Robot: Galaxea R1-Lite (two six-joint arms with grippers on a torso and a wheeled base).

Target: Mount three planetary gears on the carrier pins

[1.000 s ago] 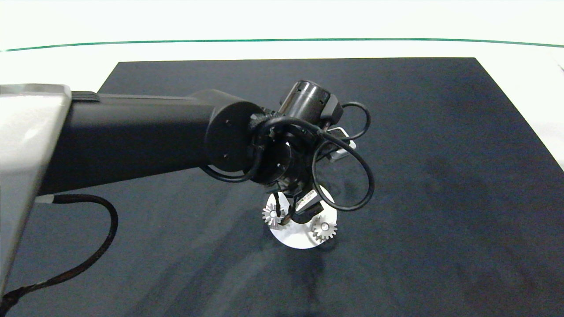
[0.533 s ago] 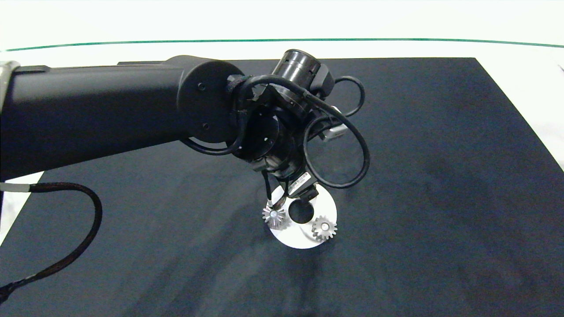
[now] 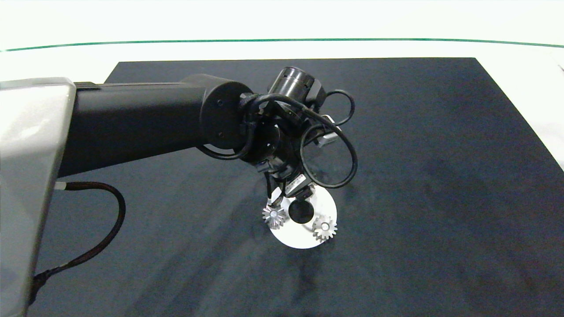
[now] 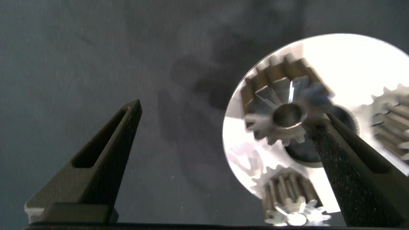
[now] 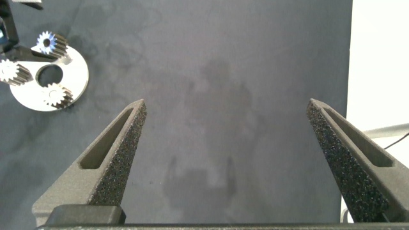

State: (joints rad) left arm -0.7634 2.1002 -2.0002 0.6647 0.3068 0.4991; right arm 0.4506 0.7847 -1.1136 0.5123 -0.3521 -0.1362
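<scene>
The white disc (image 3: 304, 235) lies on the dark mat (image 3: 440, 176). All three planetary gears (image 5: 50, 42) sit on the disc around its centre hole (image 3: 301, 212), each over a carrier pin. The left gripper (image 4: 230, 160) hangs directly above the disc, fingers spread wide, holding nothing. The right gripper (image 5: 230, 160) is well apart from the disc, over bare mat, also wide open and empty.

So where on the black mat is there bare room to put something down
The black mat is bare right of the white disc, also along its near edge. It is crowded at the disc, where the left claw hovers over the planetary gears.
</scene>
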